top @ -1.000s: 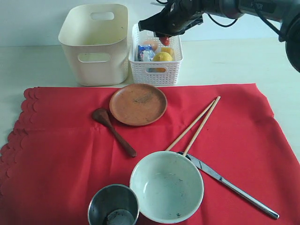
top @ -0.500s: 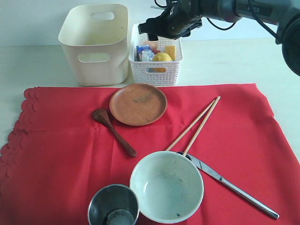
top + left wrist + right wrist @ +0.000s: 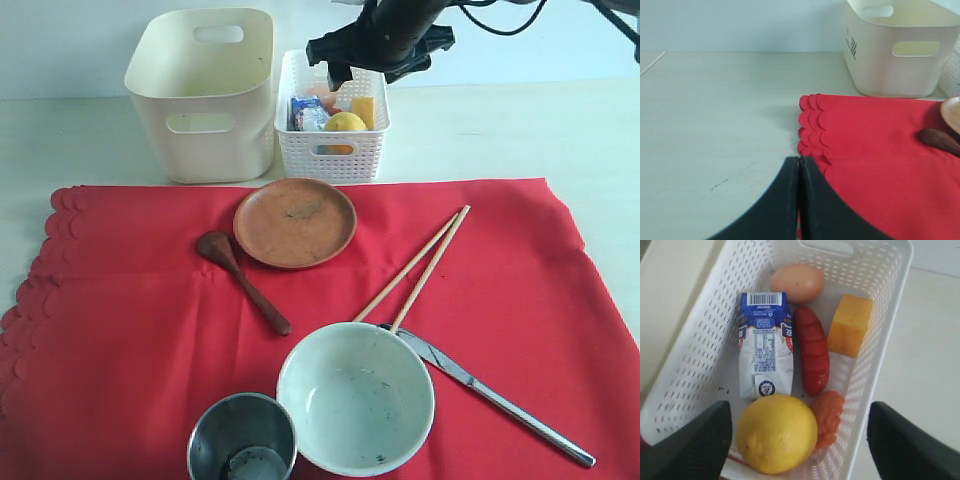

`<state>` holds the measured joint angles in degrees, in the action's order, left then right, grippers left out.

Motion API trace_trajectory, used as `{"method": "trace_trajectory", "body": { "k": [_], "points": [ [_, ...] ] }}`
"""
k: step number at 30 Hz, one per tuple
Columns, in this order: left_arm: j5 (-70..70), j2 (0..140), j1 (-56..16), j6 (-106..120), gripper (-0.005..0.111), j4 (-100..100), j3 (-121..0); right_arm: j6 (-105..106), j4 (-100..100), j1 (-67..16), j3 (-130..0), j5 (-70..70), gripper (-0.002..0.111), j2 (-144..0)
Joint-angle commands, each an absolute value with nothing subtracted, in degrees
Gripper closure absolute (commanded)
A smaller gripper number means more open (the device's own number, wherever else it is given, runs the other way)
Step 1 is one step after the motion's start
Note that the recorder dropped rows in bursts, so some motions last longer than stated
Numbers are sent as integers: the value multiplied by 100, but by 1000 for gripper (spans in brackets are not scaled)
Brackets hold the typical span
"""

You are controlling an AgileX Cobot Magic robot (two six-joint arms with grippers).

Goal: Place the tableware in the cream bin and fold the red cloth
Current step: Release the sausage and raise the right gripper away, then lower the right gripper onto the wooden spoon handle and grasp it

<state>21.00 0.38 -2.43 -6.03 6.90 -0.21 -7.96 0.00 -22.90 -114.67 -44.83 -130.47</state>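
Nearest the camera, on the flat-spread red cloth (image 3: 130, 330), the steel cup (image 3: 240, 440) stands upright just beside the pale green bowl (image 3: 355, 397), whose inside shows a few dark specks. The steel knife (image 3: 490, 395) lies with its blade tip at the bowl's rim. The wooden chopsticks (image 3: 415, 265) slant away from the bowl. Farther back, the dark wooden spoon (image 3: 243, 280) has its head against the brown round plate (image 3: 295, 222). All six pieces rest on the cloth, outside the bins.

Beyond the cloth's far edge, the cream bin (image 3: 205, 90) stands upright, touching the white perforated basket (image 3: 335, 150). The basket holds a lemon (image 3: 776, 432), a milk carton (image 3: 765, 345), a sausage (image 3: 811, 350), a cheese block (image 3: 850, 325), an egg (image 3: 797, 282) and an orange-red lump (image 3: 829, 417) of uncertain kind.

The right gripper (image 3: 375, 50) hangs above the basket, its fingers (image 3: 690, 440) spread wide and holding nothing. The left gripper (image 3: 799, 170) has its fingers pressed together, empty, over the table (image 3: 715, 125) at the cloth's scalloped edge.
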Motion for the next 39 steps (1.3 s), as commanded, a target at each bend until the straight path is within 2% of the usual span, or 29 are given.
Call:
{"method": "trace_trajectory", "body": {
  "k": [1,5,8,14,25,33,39],
  "points": [
    [2082,0,-226,-618,107,690,0,-535,100,-2264,-11509,-4790,36,-12760],
    [2082,0,-226,-618,107,690,0,-450,155,-2264,-11509,-5007,37,-12589],
    [2082,0,-226,-618,107,690,0,-222,537,-2264,-11509,-5243,41,-12419],
    [2082,0,-226,-631,107,690,0,667,1894,-2320,-11509,-5720,44,-12220],
    [2082,0,-226,-618,107,690,0,1053,1884,-3594,-11509,-6082,44,-12215],
    [2082,0,-226,-618,107,690,0,1053,1649,-3930,-11509,-6417,44,-12331],
    [2082,0,-226,-630,107,690,0,1030,1687,-3930,-11382,-6759,51,-12620]
  ]
}}
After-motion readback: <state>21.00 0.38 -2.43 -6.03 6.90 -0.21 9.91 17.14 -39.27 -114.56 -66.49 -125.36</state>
